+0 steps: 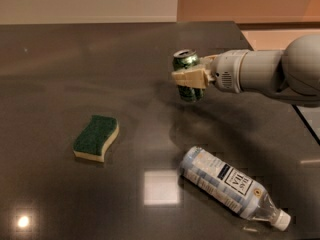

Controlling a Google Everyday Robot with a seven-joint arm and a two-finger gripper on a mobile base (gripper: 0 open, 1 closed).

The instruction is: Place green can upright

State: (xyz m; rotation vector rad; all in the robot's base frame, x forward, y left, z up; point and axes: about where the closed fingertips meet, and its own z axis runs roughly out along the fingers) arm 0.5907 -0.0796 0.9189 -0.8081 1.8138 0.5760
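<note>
The green can [188,60] is a small dark green speckled can with a silver top. It stands upright in the middle right of the camera view, at or just above the dark table [100,74]; I cannot tell whether its base touches. My gripper [190,78] comes in from the right on a grey arm [270,76]. Its tan fingers [187,77] are shut across the can's middle.
A green-topped yellow sponge [96,137] lies at the left. A clear plastic bottle [227,186] with a white-and-black label lies on its side at the front right. The table's right edge [305,124] runs under the arm.
</note>
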